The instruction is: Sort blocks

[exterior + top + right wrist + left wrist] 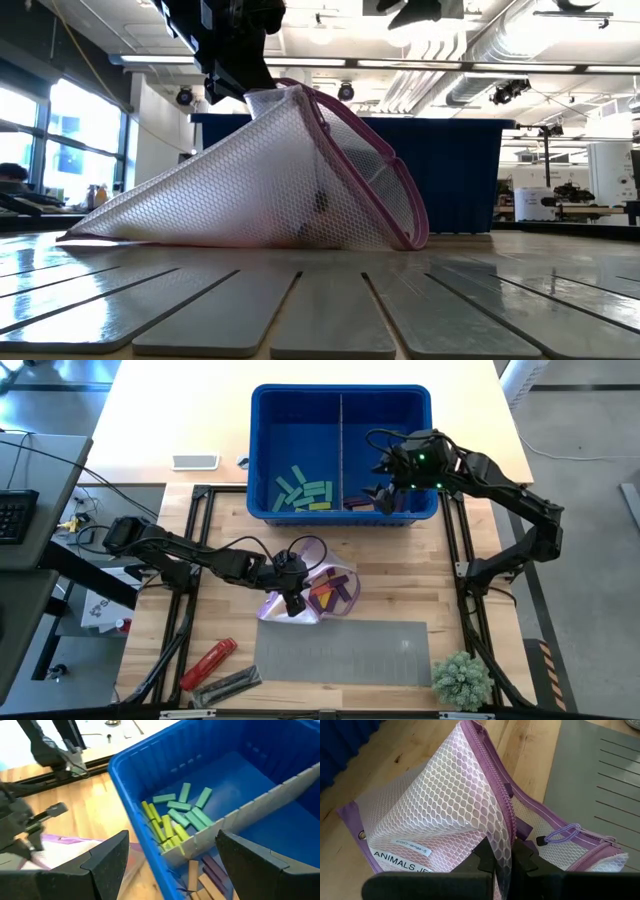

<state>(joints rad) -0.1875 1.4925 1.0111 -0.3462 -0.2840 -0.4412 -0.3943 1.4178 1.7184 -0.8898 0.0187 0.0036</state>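
Ribbed grey mat [330,310], left gripper [503,862] pinching mesh pouch [440,815]

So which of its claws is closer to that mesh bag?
Left gripper: it's pinching the mesh bag. The right gripper hangs open over the blue bin.
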